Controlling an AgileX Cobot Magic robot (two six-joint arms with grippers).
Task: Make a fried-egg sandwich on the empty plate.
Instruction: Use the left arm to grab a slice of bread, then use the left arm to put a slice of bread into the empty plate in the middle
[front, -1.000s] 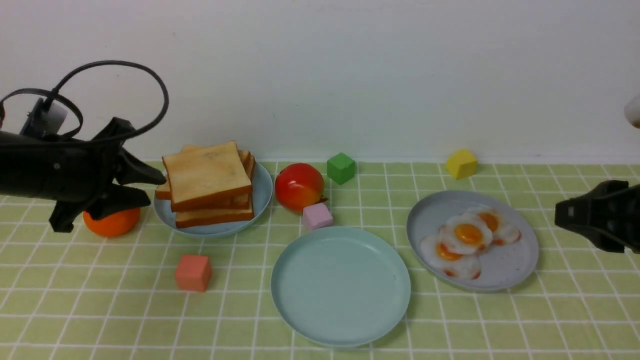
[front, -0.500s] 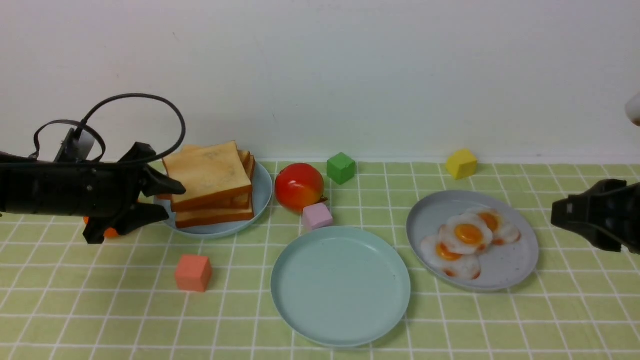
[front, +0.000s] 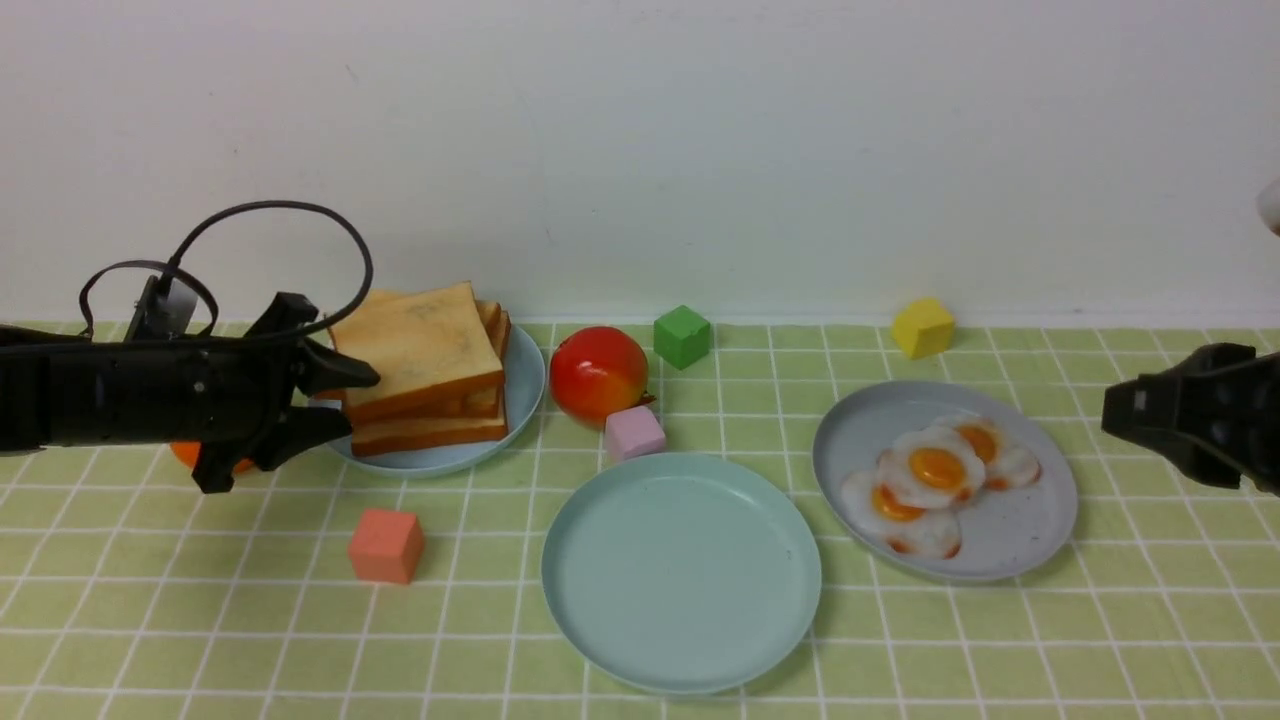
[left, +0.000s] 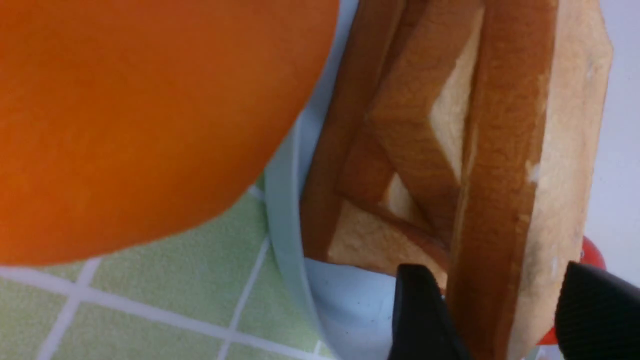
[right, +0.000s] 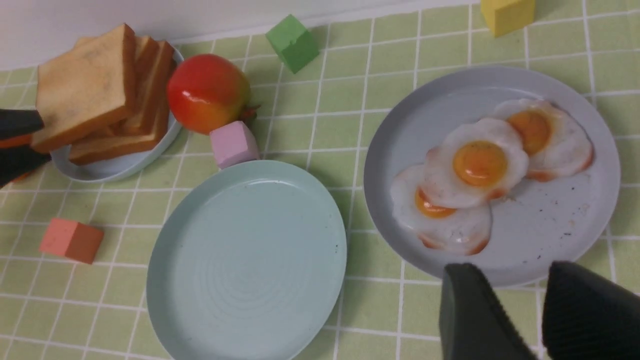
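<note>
Left end effector (front: 360, 398): jaws parted, straddling the edge of the top toast slice (front: 420, 345). A slim gap shows on one side, so not clamped. The slice tops the toast pile (front: 430, 425) on the light-blue plate (front: 525, 385), behind-left of the empty plate (front: 680, 570). Orange (left: 125, 125) farther left of the empty plate. Right end effector (right: 515, 280): well right of the empty plate, modest gap, holding nothing. Three fried eggs (front: 930, 480) overlap on the grey plate (front: 1030, 530), just right of the empty plate, all on the counter (front: 200, 620).

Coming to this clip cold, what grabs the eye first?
The toast pile on the small blue plate, back left, with the left gripper astride its top slice. Three bright-yolked fried eggs lie on the speckled plate at right, and the empty plate sits front centre.
</note>
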